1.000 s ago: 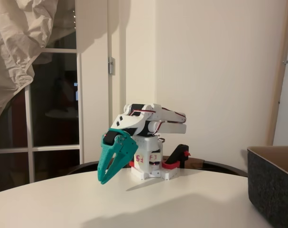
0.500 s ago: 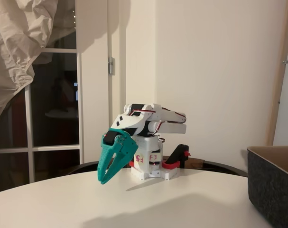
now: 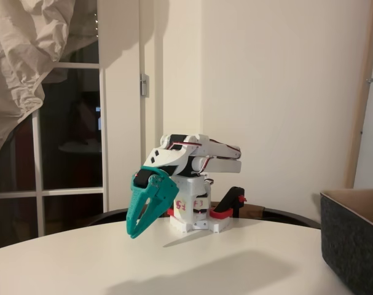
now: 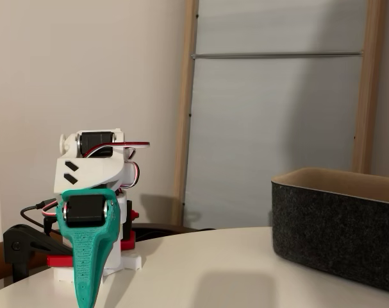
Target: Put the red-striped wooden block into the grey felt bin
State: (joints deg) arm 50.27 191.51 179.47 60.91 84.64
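Observation:
My teal gripper [image 3: 134,231] hangs from the folded white arm [image 3: 195,153] with its tips pointing down, just above the white table [image 3: 192,264]. Its fingers meet at the tips, so it is shut, and nothing is between them. In the other fixed view the gripper [image 4: 85,300] faces the camera edge-on at the lower left. The grey felt bin [image 3: 355,243] stands at the right edge of the table, well away from the gripper. Its tan inner side shows along the rim of the bin [image 4: 335,231]. The red-striped wooden block is out of view.
The arm's white base [image 3: 195,212] is held at the table's far edge by a black and red clamp [image 3: 230,206]. Behind it are a glass door with a draped cloth [image 3: 32,67] and a wall. A soft shadow lies on the table in front.
The arm and gripper have not moved. Only the soft shadow on the tabletop in front has shifted a little.

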